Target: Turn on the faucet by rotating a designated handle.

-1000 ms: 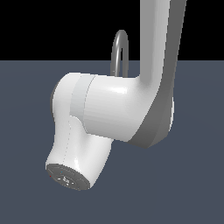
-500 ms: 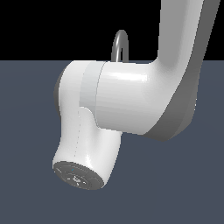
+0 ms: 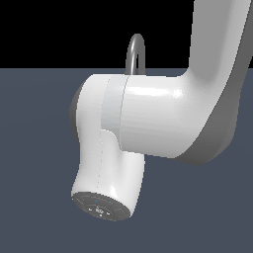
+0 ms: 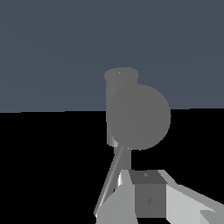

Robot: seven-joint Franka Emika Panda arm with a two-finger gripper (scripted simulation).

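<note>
- Your tool (image 4: 146,192) sits just beside the faucet (image 4: 131,113), so you are at the approach stage, by my reading.
- The handle (image 4: 111,177), a thin rod slanting from the faucet's base, lies alongside the tool; contact cannot be confirmed.
- Whether the tool is clenched or released, I cannot tell.
- In the exterior view the arm (image 3: 163,118) hides all but the spout's arch (image 3: 136,49).
- Rotating the handle remains, likely all of it.
</note>
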